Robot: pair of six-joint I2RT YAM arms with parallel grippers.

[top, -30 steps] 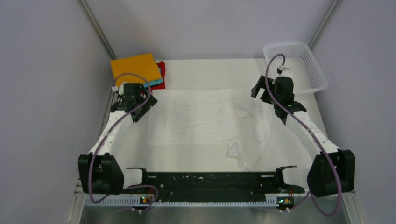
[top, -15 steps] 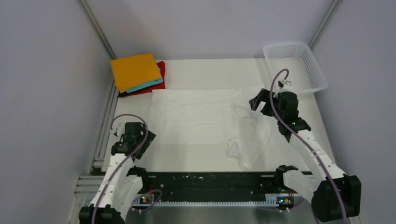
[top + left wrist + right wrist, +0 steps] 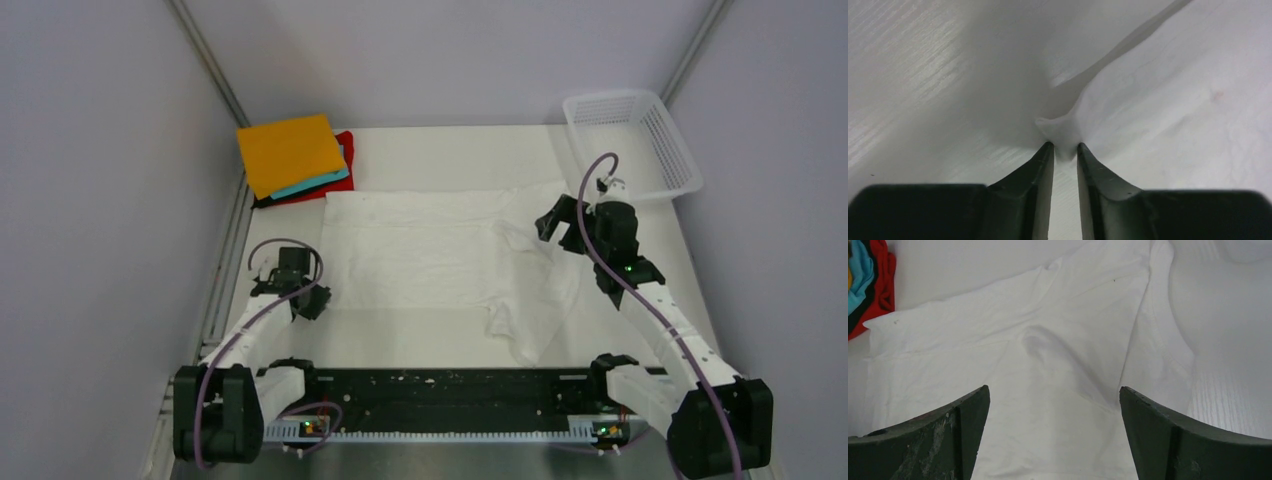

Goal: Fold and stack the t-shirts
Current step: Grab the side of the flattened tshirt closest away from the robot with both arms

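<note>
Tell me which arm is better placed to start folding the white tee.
Left. The left fingers pinch the white tee's near-left corner; the right fingers hang open above it, holding nothing.

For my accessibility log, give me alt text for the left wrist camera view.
The left gripper, jaws almost closed, pinches a puckered edge of the white tee lying on a pale table.

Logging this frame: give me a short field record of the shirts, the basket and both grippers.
unfolded: white tee, spread flat mid-table, right side rumpled
already folded: orange tee on top, teal tee beneath, red tee at bottom, far-left corner
left gripper: shut on the white tee's near-left corner, pinching a fabric tip
right gripper: open wide above the tee's right side, holding nothing
basket: far-right corner
</note>
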